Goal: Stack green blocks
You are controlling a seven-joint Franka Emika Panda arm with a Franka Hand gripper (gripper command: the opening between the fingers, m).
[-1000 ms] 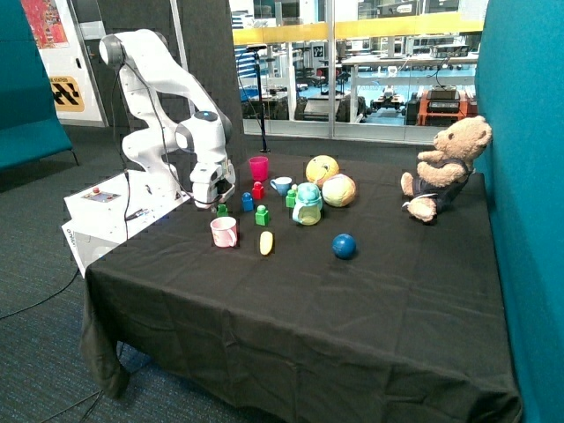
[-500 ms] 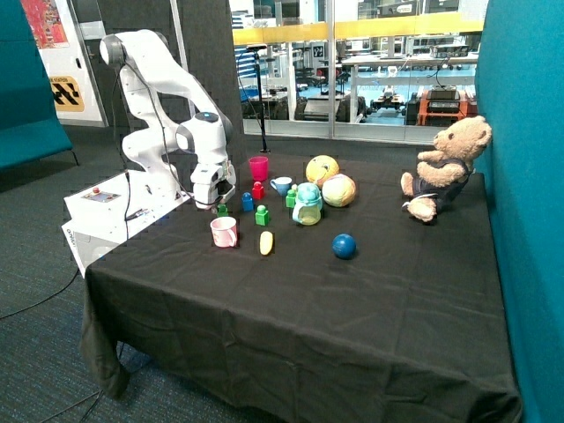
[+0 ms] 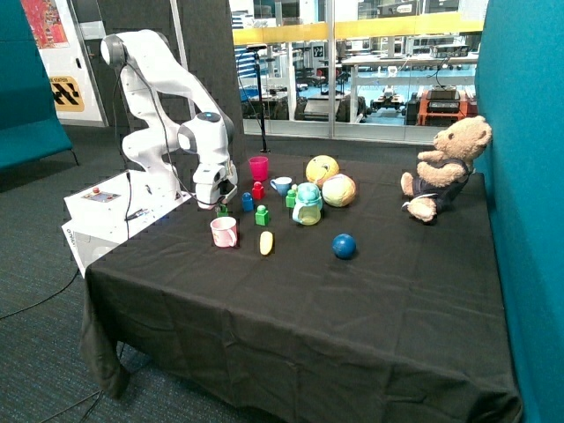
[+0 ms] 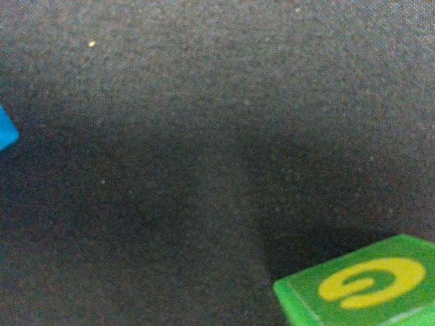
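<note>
The gripper hangs low over a green block, fingers unreadable; the blue brick at its three o'clock risks a knock

**Colours on the table**

Black tablecloth. White arm. Three bright green blocks; the one in the wrist view has a yellow mark on its face. Red brick, blue brick, pink cup, magenta cup, dark blue ball, tan teddy bear.
</note>
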